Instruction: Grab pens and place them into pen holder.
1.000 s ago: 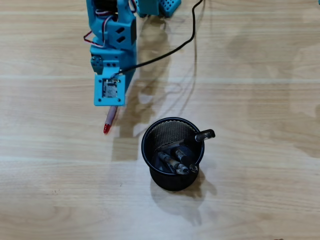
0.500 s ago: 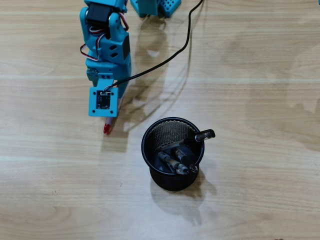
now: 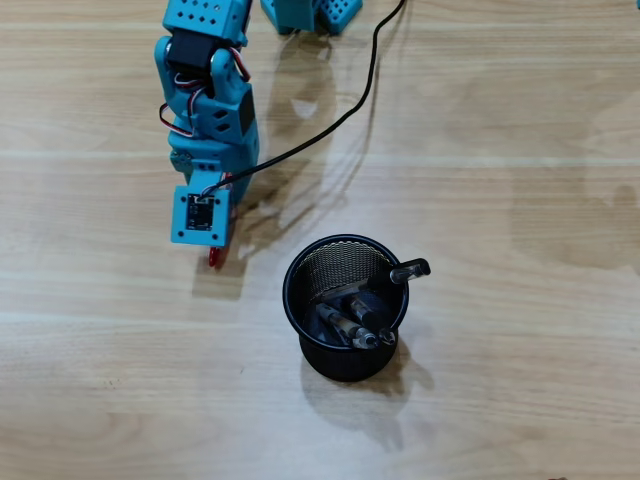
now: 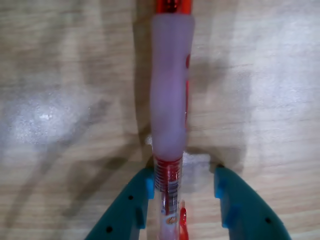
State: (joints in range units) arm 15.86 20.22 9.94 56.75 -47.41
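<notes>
**Closing on the last pen**

The teal two-finger gripper (image 4: 182, 187) straddles the red pen with pale middle (image 4: 169, 100) on the wooden table (image 3: 520, 120), jaws apart, gripping nothing. Close squarely before lifting toward the black wire-mesh pen holder (image 3: 300, 320), nearby.

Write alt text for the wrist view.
A red pen with a pale grip lies lengthwise on a wooden table, its lower end between the open teal fingers of the gripper. The left finger touches it; the right stands apart.
</notes>
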